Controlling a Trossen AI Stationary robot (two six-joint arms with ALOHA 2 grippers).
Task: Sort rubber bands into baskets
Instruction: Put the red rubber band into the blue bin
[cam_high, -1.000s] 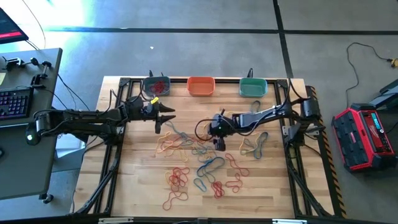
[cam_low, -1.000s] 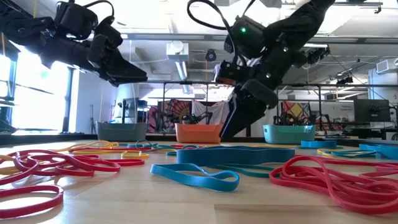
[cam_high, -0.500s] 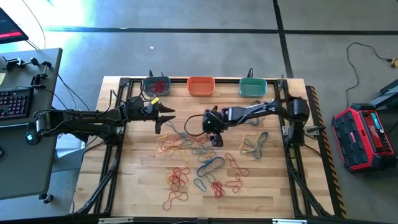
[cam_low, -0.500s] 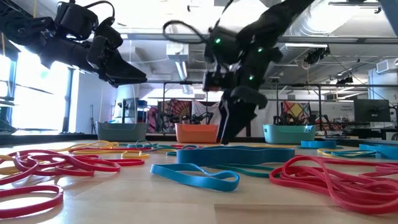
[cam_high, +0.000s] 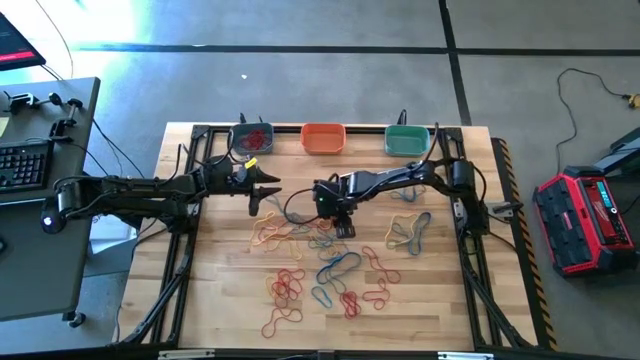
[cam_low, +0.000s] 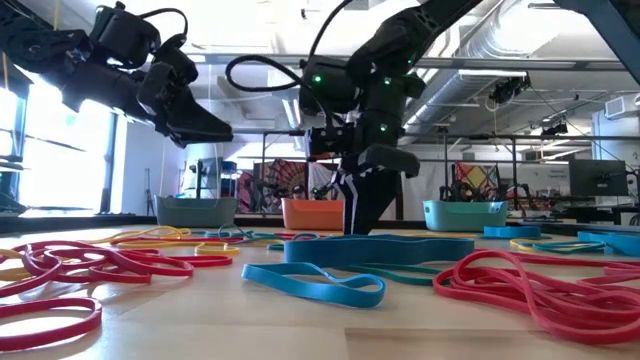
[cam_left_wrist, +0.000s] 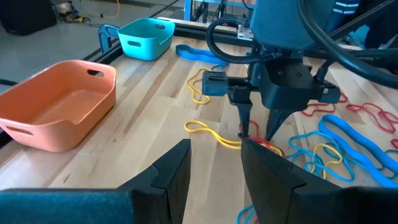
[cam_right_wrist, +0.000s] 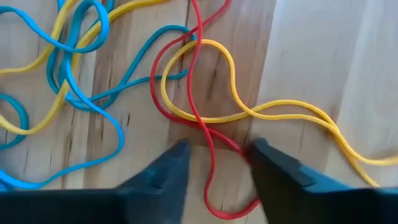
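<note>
A few red rubber bands (cam_high: 257, 137) were seen already in the grey-blue basket (cam_high: 237, 133), most lay unsorted on the table (cam_high: 440, 300), and the right gripper (cam_right_wrist: 214, 163) was poised, fingers parted, astride a red band (cam_right_wrist: 198, 118).

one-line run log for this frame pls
right gripper: open, down at table, fingers straddling red rubber band | left gripper: raised, idle near grey-blue basket | orange basket: empty

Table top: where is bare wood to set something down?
Free: the strip between the orange basket and teal basket, and the near left corner of the table. Crowded: the rubber bands across the middle, under the right pincer.
</note>
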